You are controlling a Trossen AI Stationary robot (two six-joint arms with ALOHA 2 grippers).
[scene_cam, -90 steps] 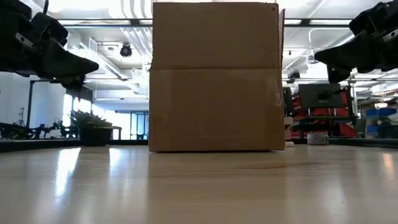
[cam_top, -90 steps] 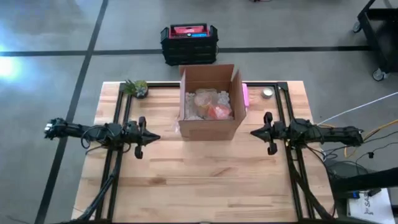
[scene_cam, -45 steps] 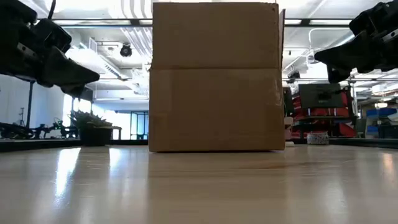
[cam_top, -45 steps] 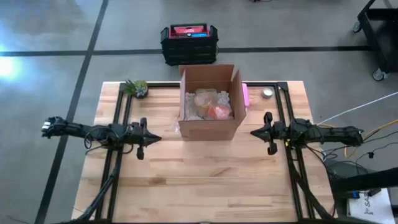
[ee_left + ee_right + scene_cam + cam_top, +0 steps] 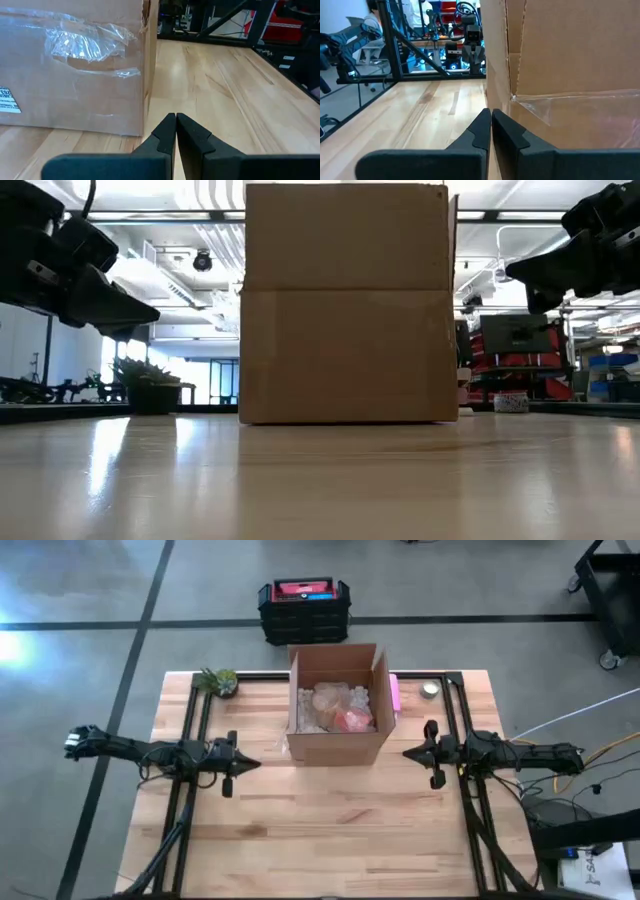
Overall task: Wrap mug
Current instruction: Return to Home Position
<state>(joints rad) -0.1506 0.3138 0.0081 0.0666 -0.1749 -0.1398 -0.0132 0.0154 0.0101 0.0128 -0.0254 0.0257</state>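
Item 1. Orange mug in clear bubble wrap (image 5: pixel 349 720): I see it lying inside the open brown cardboard box (image 5: pixel 335 748), at the upper centre of the high view. It has not shifted over the last second, and nothing is touching it.

Item 2. Left hand (image 5: pixel 252 762): dark fingers pressed together and empty, left of the box and apart from it. It has sunk a little in the low view, and the arm behind it has eased towards the left edge.

Item 3. Right hand (image 5: pixel 408 752): fingers likewise closed on nothing, right of the box. It has not moved.

Item 4. Light wooden surface (image 5: pixel 330 825): bare in front of the box. A small green potted plant (image 5: pixel 218 681) stands at its upper left.

Reading: with the mug boxed and both hands clear, I judge the packing finished. Only the left arm's settling to rest remains.
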